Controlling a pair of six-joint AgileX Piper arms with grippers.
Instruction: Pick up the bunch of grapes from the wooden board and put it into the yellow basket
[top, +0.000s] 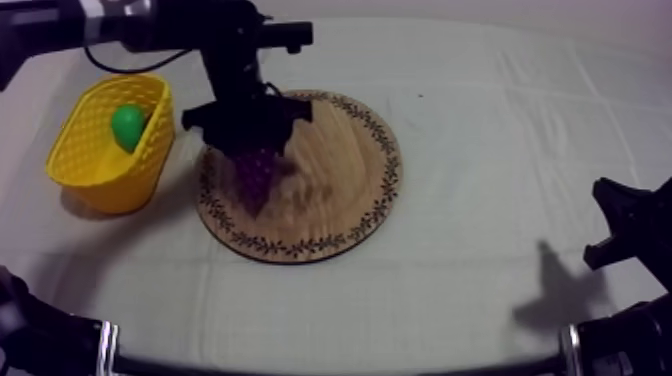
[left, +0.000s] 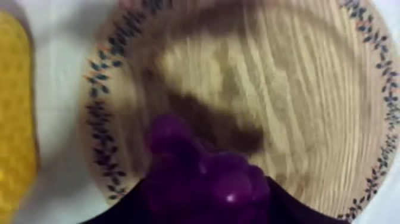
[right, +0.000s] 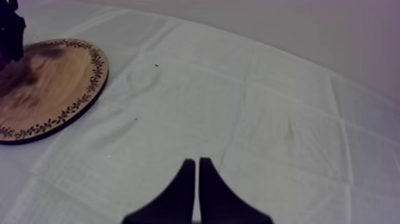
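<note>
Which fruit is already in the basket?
The green pear, lying inside the yellow basket. The bunch of grapes hangs over the wooden board, clamped in the jaws of the left gripper.

The purple bunch of grapes (top: 256, 176) hangs clamped in the left gripper (top: 250, 148) over the left part of the round wooden board (top: 340, 170), which lies flat mid-table; the yellow basket (top: 95, 165) stands upright just left of it
</note>
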